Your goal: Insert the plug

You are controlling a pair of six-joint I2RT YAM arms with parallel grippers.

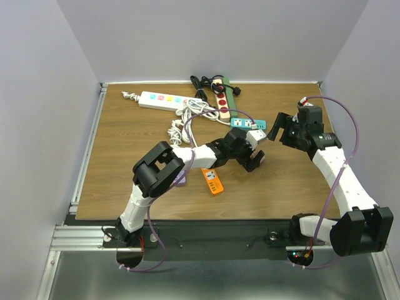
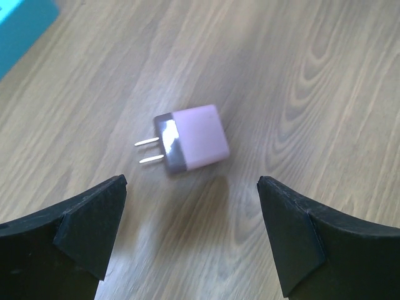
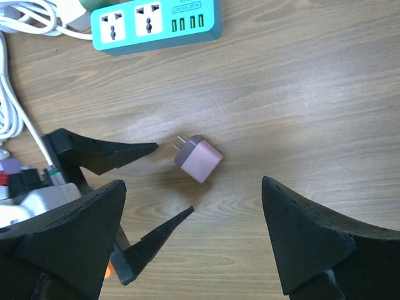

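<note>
Bright, even light up top, wrist cams a bit soft

The overhead view is lit evenly from above, and only faint shadows are thrown under the arms onto the table point(image 1: 125, 156). In the left wrist view, a white glare spot is caught on the grey band of the plug point(image 2: 190, 139) and a soft shadow is cast just below it. The teal power strip point(image 2: 22, 28) in the corner is smeared out of focus, and the fingers point(image 2: 94, 225) of the left gripper point(image 2: 191, 181) are blurred too. In the right wrist view, a pale sheen is picked up on the wood at upper right, and the fingers point(image 3: 312, 237) of the right gripper point(image 3: 192, 183) are rendered soft.
</note>
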